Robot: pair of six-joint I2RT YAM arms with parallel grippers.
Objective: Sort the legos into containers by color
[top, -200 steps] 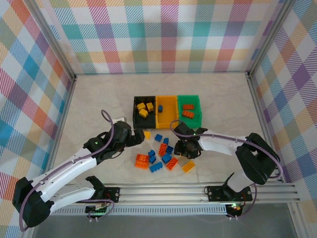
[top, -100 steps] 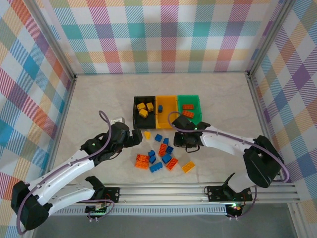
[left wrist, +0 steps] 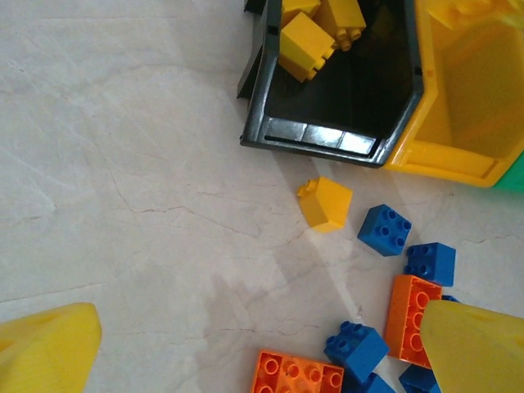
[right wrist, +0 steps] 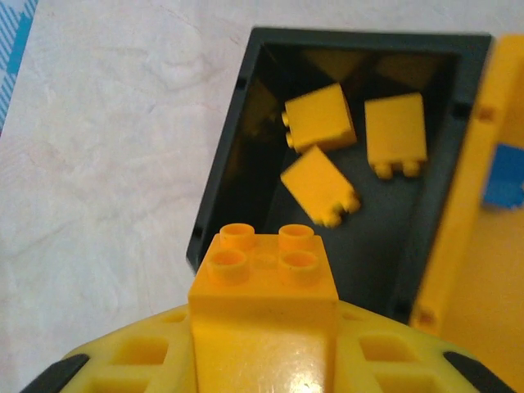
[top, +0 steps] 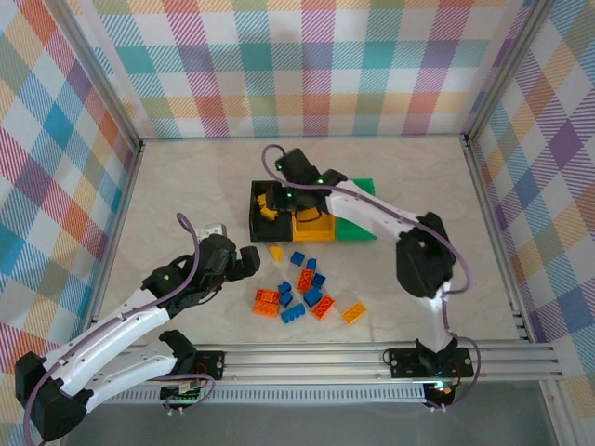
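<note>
My right gripper (right wrist: 264,327) is shut on a yellow brick (right wrist: 264,282), held well above the black bin (right wrist: 219,172), where three yellow bricks lie. From above, the right gripper (top: 277,200) hangs over the black bin (top: 255,226), with the yellow-orange bin (top: 312,227) and green bin (top: 357,229) beside it. My left gripper (top: 249,261) is open and empty; its yellow fingertips (left wrist: 45,348) straddle bare table left of the pile. Loose legos lie there: a yellow brick (left wrist: 325,203), blue bricks (left wrist: 384,229) and orange bricks (left wrist: 296,372).
The right arm stretches across the yellow-orange and green bins, hiding much of them. A second loose yellow brick (top: 353,312) lies at the pile's right end. Bare marbled tabletop (top: 186,186) spreads left of the bins, and checkered walls enclose the table.
The right arm has swung from the pile up and left to above the black bin, carrying the yellow brick. The left gripper has drawn back slightly to the left.
</note>
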